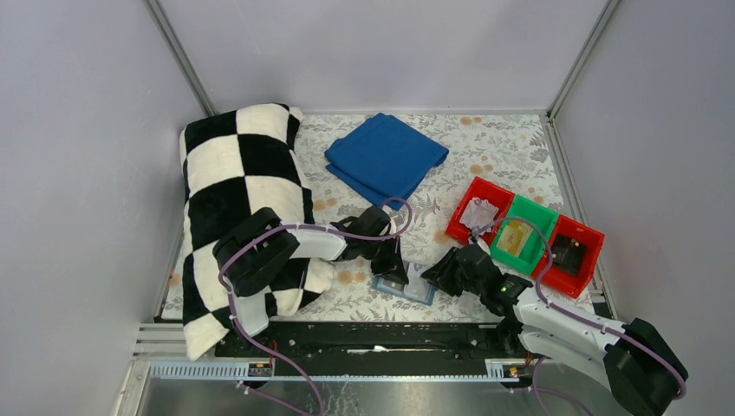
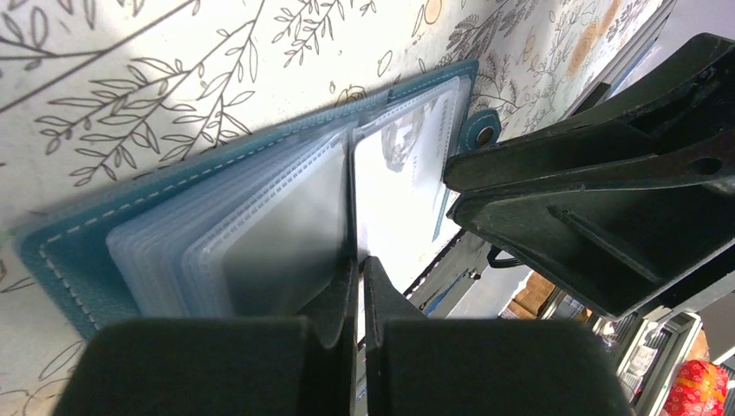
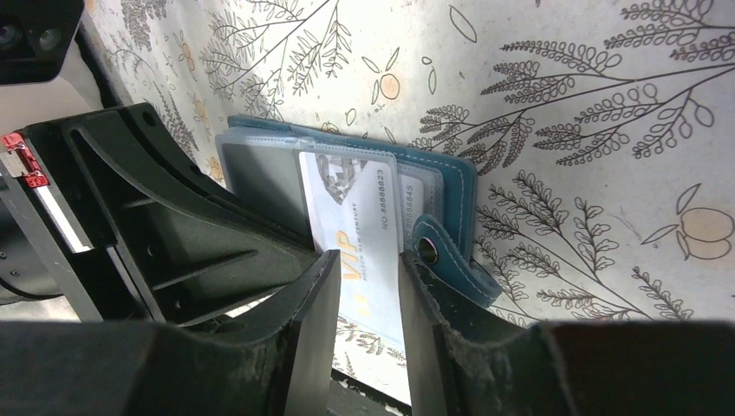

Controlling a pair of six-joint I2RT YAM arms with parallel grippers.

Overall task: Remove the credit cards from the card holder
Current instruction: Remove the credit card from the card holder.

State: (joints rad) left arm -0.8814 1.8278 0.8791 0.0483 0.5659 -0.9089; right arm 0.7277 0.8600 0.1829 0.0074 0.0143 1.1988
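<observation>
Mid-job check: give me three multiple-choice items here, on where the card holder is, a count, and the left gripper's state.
1. Where does the card holder lie? A on the blue cloth; B on the table between the left gripper and the right gripper; C on the checkered cloth.
2. How many red bins are there? A one; B two; C three.
3. The left gripper's jaws are: A wide apart; B hidden; C shut.
Answers: 1B, the top view shows it between them; 2B, one stands each side of the green bin; 3C, its fingers meet in the left wrist view.
</observation>
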